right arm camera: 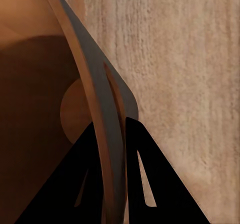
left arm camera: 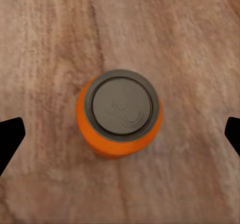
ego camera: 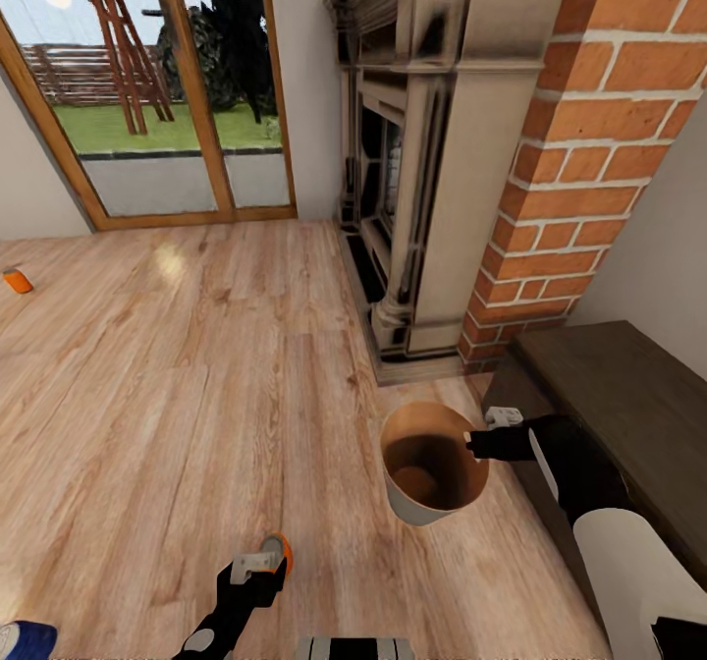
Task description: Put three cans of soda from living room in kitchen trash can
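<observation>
Peeking past left claw (ego camera: 263, 567): orange soda can (ego camera: 283, 546), mostly hidden

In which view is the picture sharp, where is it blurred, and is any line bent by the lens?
Head view: fairly sharp; the fireplace and door frame lean outward but stay straight, a wide-angle effect; a pale glare patch lies on the floor. Left wrist view: the orange can and floor grain look soft. Right wrist view: the tash can rim, pinched by the right hand, is close and soft-edged, its inside shaded.
</observation>
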